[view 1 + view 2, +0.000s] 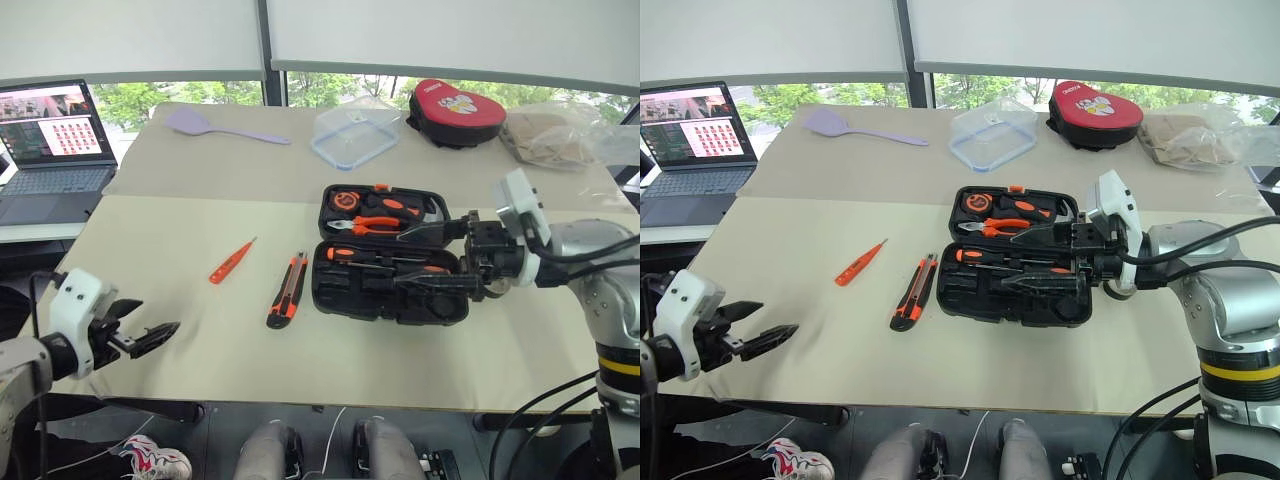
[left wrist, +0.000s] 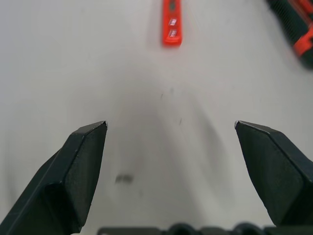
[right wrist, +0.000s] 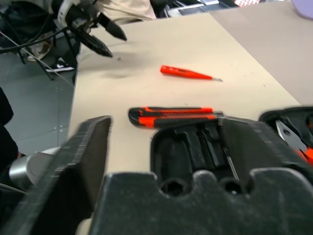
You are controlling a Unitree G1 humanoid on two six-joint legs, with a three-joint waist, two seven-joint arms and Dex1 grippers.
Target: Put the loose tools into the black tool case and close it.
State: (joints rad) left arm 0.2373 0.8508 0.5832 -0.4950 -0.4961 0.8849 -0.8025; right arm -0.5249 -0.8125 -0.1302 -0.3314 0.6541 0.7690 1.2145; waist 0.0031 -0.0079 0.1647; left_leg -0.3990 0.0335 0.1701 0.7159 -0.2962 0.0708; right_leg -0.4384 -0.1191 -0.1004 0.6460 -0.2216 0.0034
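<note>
Black tool case lies open near the middle of the beige table, its two halves spread flat. The far half holds orange-handled pliers and a round tape roll. The near half holds a black-and-orange-handled screwdriver.

Right gripper hangs over the near half, pointing across it, fingers spread wide with nothing between them.

Left gripper sits low at the table's near left edge, well apart from the case, jaws wide and empty.

Orange-black utility knife lies just left of the case, not touching it. Further left, the slim all-orange screwdriver lies alone on the cloth.
</note>
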